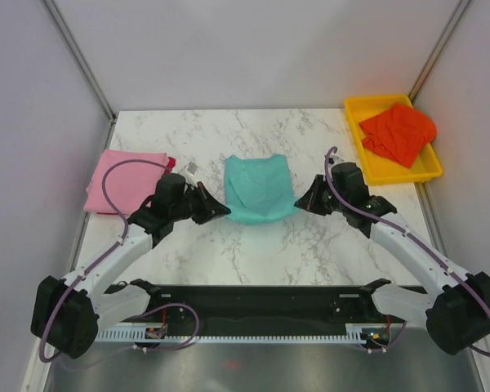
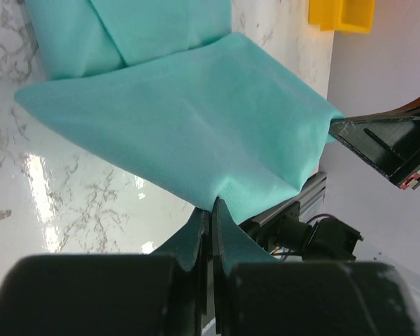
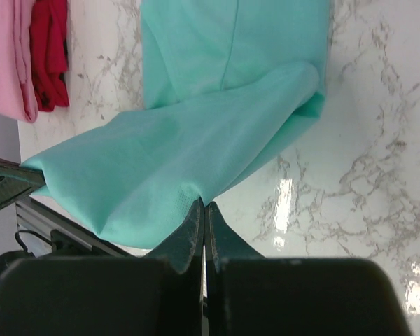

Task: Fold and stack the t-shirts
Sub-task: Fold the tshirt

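Your left hand point(image 2: 211, 208) is pressed together on the near left corner of the teal t-shirt point(image 1: 259, 189), pinching a small fold of the cloth between its fingers. Your right hand point(image 3: 204, 208) is pressed together in the same way and pinches the near right corner of the same shirt. Between the two hands the near edge of the shirt is raised off the tabletop point(image 1: 261, 253) and hangs as a stretched band of cloth. The far part of the shirt lies flat at the middle of the marble surface, with its side flaps folded inward over it.

The pink t-shirt point(image 1: 122, 181) lies folded flat at the left side of the tabletop, well apart from the teal one. The crimson t-shirt point(image 1: 171, 162) shows only as a narrow strip at the pink shirt's right edge, touching it. You cannot tell from these views whether it runs underneath. The orange-red t-shirt point(image 1: 398, 133) lies loosely bunched in the yellow tray point(image 1: 376, 167) at the far right corner, part of it draped over the tray's right rim.
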Tool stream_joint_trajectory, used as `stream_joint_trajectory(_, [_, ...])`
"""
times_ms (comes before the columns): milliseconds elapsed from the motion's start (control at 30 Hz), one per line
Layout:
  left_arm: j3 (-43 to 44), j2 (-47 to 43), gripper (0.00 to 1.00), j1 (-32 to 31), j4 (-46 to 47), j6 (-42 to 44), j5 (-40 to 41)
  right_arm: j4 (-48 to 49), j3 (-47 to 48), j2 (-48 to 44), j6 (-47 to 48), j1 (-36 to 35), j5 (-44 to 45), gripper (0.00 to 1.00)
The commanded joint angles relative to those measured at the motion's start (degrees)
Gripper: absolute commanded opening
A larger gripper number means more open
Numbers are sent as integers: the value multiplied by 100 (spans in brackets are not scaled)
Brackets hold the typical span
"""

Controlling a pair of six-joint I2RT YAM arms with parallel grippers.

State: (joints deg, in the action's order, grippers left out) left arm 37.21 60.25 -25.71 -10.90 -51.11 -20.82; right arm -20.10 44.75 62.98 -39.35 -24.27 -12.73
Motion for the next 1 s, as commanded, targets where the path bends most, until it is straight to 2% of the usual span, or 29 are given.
stream_joint_trajectory(0, [654,337,2,198,-184,154,-221,23,683,353,121,28,385,0])
stream_joint_trajectory(533, [2395,2903,2,972,-238,515,-871,-29,2932,2657,578,466,500,0])
stream_joint_trajectory(733, [3493,4239,2,1156,-238,488,-1196,-29,3653,3711,595,774,526,0])
stream_joint_trajectory(800, [4099,4852,3,1244,-238,418,-1397,58,4040,4256,508,924,491,0])
stream_joint_trajectory(867, [4825,5258,12,1340,-238,287,-1468,321,4409,4869,272,1126,151,5])
stream_joint_trajectory(900, [5100,5504,20,1376,-238,243,-1539,670,4576,5108,166,1187,26,8])
stream_joint_trajectory(933, [5373,5907,36,1420,-229,190,-1557,804,5039,5362,69,1284,-79,16])
stream_joint_trajectory(967, [5863,6119,39,1481,-185,85,-1548,980,5261,5852,-80,1319,-254,24])
